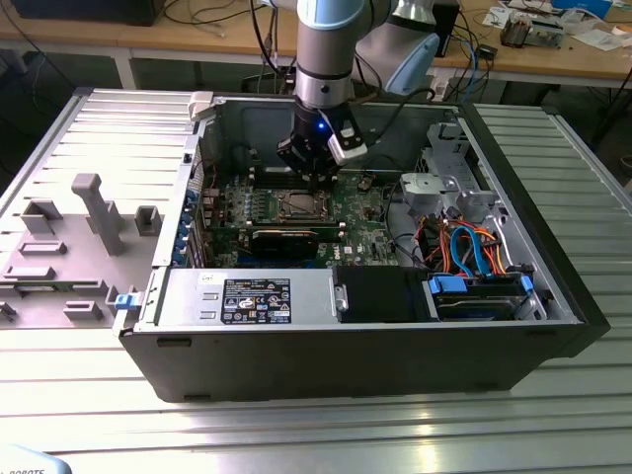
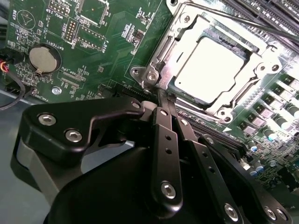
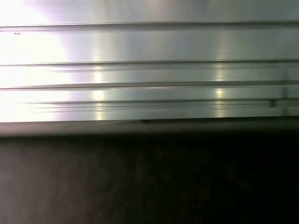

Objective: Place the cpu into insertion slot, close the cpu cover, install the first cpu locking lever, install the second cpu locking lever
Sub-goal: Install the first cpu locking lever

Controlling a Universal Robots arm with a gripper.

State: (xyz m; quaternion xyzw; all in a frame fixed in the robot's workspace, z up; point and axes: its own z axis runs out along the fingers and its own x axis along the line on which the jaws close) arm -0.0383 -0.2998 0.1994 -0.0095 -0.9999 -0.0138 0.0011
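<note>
green board (image 2: pixel 112 46): tiny white print (unreadable) | black label (image 1: pixel 256 300): likewise

A robotics lab: opened computer case (image 1: pixel 346 336) on a ribbed aluminium table (image 1: pixel 316 425), cluttered workbenches (image 1: pixel 553 49) behind.

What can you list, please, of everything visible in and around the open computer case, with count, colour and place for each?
computer case: one, black, lying open on the ridged metal table.
circuit board: one, green, on the case floor.
cpu: one, silver-grey, seated in the insertion slot.
cpu cover: one, silvery frame, closed around the cpu.
coin battery: one, silver, on the board away from the slot.
graphics card: one, long and black, in front of the slot in the exterior view.
cables: several, orange and blue, at the exterior view's right.
grey tray: one, at the exterior view's left.
arm: one, grey and blue, above the board.
hand: one, black, at the cover's corner.
</note>
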